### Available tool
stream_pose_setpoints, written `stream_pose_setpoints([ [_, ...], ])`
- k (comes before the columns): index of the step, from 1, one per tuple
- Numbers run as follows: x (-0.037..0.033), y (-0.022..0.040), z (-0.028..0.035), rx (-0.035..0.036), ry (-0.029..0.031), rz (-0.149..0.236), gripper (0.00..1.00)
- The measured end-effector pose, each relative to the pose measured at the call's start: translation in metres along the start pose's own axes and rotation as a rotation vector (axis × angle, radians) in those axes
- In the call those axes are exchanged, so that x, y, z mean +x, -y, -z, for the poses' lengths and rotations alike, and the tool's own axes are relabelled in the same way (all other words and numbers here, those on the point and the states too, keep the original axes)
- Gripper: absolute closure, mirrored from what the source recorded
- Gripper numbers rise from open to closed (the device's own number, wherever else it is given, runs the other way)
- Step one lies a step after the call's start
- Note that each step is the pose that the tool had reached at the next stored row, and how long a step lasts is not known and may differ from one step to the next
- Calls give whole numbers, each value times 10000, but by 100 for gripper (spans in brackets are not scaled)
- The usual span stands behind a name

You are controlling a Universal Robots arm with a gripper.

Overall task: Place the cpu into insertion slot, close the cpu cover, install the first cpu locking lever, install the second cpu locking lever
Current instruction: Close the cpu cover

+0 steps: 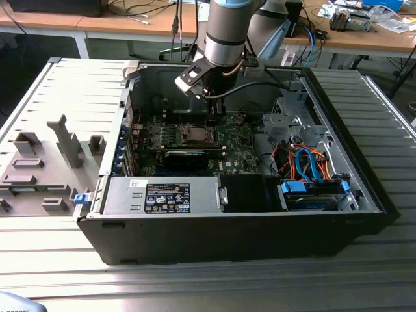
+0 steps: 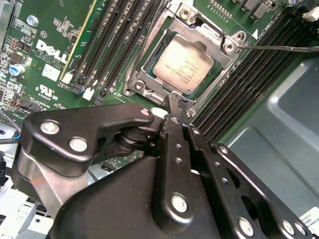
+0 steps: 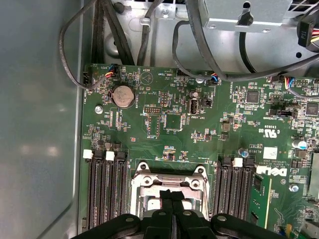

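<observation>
Findings. In the exterior view the arm reached down into the open case on the bench, with the gripper over the green board, just to the exterior view's right of the socket.

The cpu lay flat and square in the slot. The cover appeared to be down around it, its frame showing on every visible side of the chip. Whether it was fully flat could not be told. A thin lever ran out from one corner of the socket over the black memory slots; it was not clear whether it was hooked.

In both wrist views the gripper's jaws stood together with nothing seen between them. In the second wrist view the tips sat at the edge of the cover, touching it or just short of it. The first wrist view showed the same closed tips at the rim of the cover.

Assessment. The step in hand was judged to be work on the cover or a lever at that edge, done by pushing with closed tips. To do it well, the push should be slow and straight, with the tips kept on metal and off the chip and the board. A sideways slip could scrape nearby parts, or let a sprung lever fly back.
</observation>
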State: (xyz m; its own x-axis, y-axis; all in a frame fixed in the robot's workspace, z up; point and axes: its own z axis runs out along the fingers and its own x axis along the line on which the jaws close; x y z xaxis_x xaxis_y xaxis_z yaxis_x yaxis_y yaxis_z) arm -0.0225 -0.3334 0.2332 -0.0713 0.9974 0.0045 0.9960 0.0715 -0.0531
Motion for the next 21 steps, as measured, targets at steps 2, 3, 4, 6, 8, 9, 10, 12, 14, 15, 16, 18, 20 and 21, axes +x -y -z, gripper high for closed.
stream_pose_setpoints([
  [2,0,0,-8,0,0,0,89],
  [3,0,0,-9,0,0,0,89],
  [4,0,0,-12,0,0,0,89],
  [6,0,0,-15,0,0,0,89],
  [8,0,-1,-18,0,-1,0,89],
  [9,0,-1,-19,0,-1,0,89],
  [10,0,-1,-21,0,0,0,89],
  [12,0,-1,-25,0,-1,0,89],
  [14,0,-2,-43,0,0,0,89],
  [15,0,-2,-44,0,0,0,89],
  [16,0,-1,-46,0,-1,0,89],
  [18,0,0,-49,0,-1,0,89],
  [20,0,4,-61,0,0,0,89],
  [21,0,5,-62,1,0,0,89],
])
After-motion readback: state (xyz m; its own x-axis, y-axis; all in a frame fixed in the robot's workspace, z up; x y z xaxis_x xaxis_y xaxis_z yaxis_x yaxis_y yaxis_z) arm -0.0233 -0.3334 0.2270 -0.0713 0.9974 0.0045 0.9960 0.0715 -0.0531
